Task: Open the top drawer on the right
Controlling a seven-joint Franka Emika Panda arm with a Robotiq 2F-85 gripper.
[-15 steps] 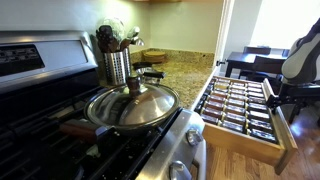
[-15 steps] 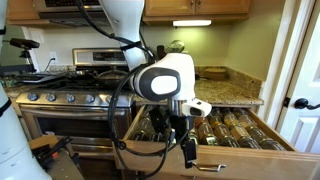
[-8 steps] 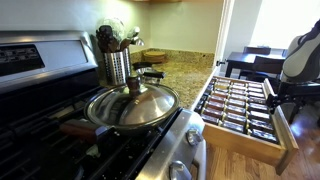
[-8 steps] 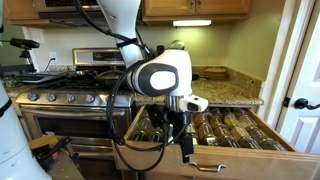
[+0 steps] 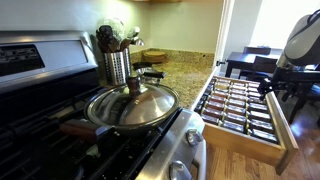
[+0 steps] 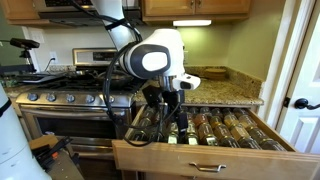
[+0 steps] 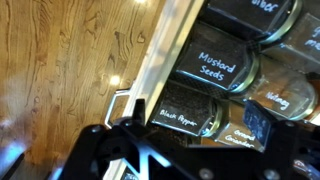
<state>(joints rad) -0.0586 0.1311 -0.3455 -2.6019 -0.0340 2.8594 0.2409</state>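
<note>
Clearly, we are looking at the drawer (image 6: 200,160) standing wide open, pulled well out from under the counter (image 6: 235,96) and just beside the stove (image 6: 70,100). In both exterior views, rows of small dark jars (image 6: 225,128) are lying inside it between light wood sides. Its light wood front is facing the room, with the slim handle (image 6: 213,168) running across the panel.

We are seeing the gripper (image 6: 168,118) hanging above the drawer, over the jars and apart from the handle. Its jaws are standing spread and are gripping nothing. In an exterior view, the gripper (image 5: 270,88) is hovering over the far part of the drawer (image 5: 287,132), while a lidded pan (image 5: 133,103) is sitting on the stove in the foreground.

From the wrist, we are looking down on the drawer's pale front edge (image 7: 165,50) running slantwise, with the handle (image 7: 116,100) sticking out over the wooden floor (image 7: 70,60). Just behind that edge, jars are lying on their sides; we are reading Mustard Seeds (image 7: 215,68) on one and Black Pepper (image 7: 185,116) on its neighbour. Dark parts of the gripper are filling the bottom of that view.
</note>
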